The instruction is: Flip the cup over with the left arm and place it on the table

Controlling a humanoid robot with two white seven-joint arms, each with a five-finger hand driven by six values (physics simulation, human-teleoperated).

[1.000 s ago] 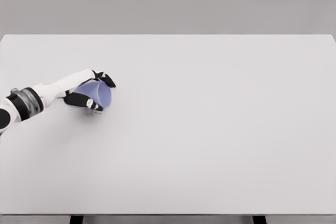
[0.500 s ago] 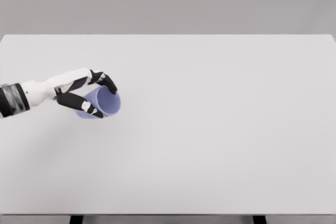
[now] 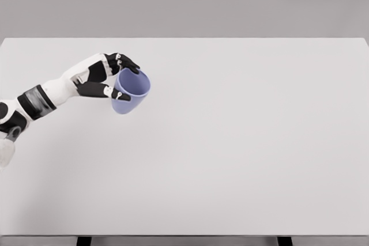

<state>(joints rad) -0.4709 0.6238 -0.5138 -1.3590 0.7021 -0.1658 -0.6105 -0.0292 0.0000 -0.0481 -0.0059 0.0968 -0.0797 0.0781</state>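
The lavender-blue cup [image 3: 130, 91] sits in the grasp of the left hand [image 3: 106, 77], at the hand's fingertip end and slightly below its knuckles. It is tilted rather than upright: its open mouth faces up and toward the far right, so the pale inner wall shows as an oval, while its narrower closed base points down and back toward the wrist side. The hand is closed on the cup — dark fingers [image 3: 128, 63] curl over the far edge of the rim, and the thumb [image 3: 115, 93] presses against the near side of the wall, so the cup is pinched between them just under its lip. Whether the base touches the surface [image 3: 242, 154] cannot be told for certain; no distinct shadow shows under it.

Behind the hand, the white forearm [image 3: 60, 87] with its dark wrist band runs down and to the left, leaving the picture at the left edge, where a rounded white joint cover shows at the lower end of the arm. The palm is turned partly sideways, its back facing up and away from the camera.

All around the hand lies the wide, pale grey surface, stretching far to the hand's right and toward the camera — its front edge runs along the bottom of the view, with two dark legs [image 3: 84, 241] just showing beneath it. Beyond the far edge, past the fingertips, stands a plain grey wall [image 3: 184, 1].
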